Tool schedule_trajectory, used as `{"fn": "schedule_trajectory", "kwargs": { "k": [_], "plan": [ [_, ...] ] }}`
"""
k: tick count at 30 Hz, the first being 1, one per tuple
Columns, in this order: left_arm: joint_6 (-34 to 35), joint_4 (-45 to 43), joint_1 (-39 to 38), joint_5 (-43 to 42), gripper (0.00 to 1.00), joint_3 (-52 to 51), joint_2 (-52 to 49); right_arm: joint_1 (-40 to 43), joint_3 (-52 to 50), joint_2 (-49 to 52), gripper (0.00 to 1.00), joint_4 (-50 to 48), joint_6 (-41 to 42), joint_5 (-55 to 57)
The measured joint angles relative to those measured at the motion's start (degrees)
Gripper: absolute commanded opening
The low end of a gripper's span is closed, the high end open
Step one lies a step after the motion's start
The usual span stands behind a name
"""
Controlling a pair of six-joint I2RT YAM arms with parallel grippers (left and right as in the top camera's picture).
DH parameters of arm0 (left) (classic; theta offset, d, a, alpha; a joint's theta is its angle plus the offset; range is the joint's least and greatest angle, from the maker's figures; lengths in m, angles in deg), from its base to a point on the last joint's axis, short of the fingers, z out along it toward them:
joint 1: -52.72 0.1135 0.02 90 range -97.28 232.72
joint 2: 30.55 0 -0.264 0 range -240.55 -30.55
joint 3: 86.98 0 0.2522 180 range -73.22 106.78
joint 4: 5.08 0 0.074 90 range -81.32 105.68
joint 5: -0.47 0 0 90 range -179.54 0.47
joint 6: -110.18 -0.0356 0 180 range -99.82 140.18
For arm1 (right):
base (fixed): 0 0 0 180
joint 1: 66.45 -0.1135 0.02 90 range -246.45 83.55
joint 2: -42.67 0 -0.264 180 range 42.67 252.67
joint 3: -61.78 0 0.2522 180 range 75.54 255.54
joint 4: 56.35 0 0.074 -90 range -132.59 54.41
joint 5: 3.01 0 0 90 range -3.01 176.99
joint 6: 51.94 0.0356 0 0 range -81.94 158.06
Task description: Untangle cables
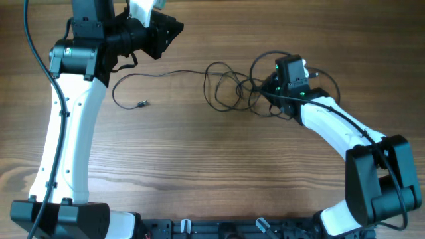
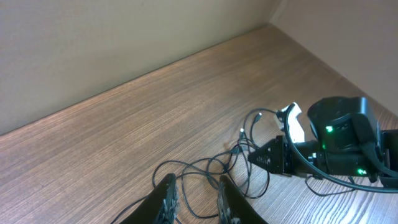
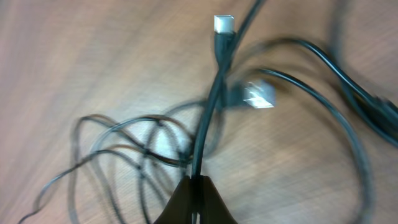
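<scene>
The right gripper (image 3: 196,182) has its jaws together, clamped on one black strand (image 3: 208,112) that runs up from the tips past a silver plug (image 3: 224,25) and out of view; a second plug (image 3: 258,94) lies just beside that strand. This grip sits at the right edge of the tangle of cables (image 1: 229,86), so the sound move, I judge, is a slow, low pull away from the tangle, stopping if the loops cinch instead of loosening. The left gripper (image 2: 196,198) hovers left of the tangle, jaws slightly apart, a strand showing through the gap but nothing clearly held. One cable trails left of the tangle to a loose plug end (image 1: 142,103). Bare tabletop (image 1: 199,166) lies open on the tangle's near side; a wall (image 2: 124,37) closes off the far side.
</scene>
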State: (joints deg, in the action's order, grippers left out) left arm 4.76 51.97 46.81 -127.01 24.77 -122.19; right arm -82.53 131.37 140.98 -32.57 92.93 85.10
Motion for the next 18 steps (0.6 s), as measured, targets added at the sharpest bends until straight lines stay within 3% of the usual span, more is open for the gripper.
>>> {"fn": "schedule_trajectory", "kwargs": {
  "k": [8, 18],
  "plan": [
    [-1.5, 1.6, 0.0, 0.0, 0.33, 0.0, 0.0, 0.0, 1.4, -2.7, 0.05, -3.8, -10.2, -5.4],
    [-9.1, 5.4, 0.0, -1.4, 0.34, 0.0, 0.0, 0.0, 5.0, -13.6, 0.05, -3.5, -19.3, -8.6]
  ]
}}
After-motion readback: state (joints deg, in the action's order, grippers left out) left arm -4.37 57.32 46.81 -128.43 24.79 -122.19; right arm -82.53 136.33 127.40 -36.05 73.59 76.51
